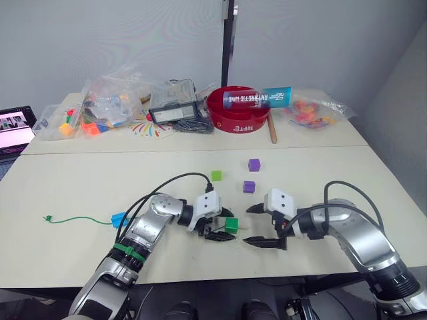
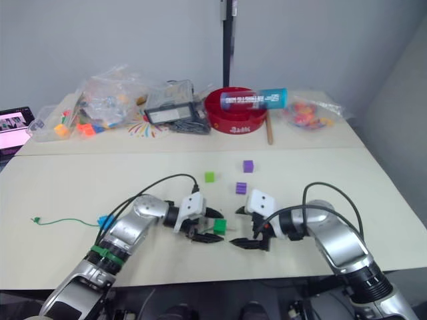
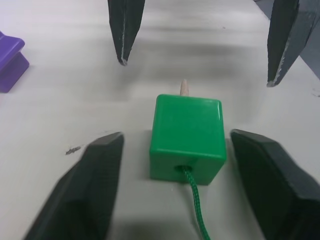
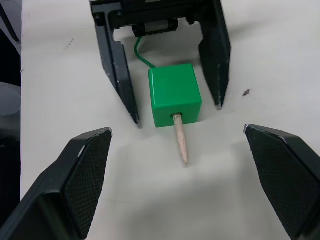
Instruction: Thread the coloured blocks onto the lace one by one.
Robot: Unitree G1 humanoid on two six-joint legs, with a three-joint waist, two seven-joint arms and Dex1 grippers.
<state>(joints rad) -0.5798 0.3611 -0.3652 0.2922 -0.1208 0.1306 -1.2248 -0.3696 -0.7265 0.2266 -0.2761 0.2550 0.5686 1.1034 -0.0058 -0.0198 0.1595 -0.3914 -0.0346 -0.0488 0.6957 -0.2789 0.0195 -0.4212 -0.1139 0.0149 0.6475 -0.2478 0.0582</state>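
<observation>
The dark green block [image 4: 175, 94] sits on the tabletop [image 1: 100, 187] between the fingers of the left pincer [image 1: 221, 232], which is spread wide and not touching it. The lace [image 3: 196, 212] enters its near hole and the pale tip [image 4: 180, 138] pokes out the far side, toward the right pincer [image 1: 259, 225] — also wide, holding nothing. Risk: with neither pincer gripping, a clumsy grab at the tip could shove the block or push the tip back out. Far beyond both pincers, a tube [image 1: 257, 98] on the red bowl [image 1: 237, 120] carries white lettering — too small to read with confidence.
</observation>
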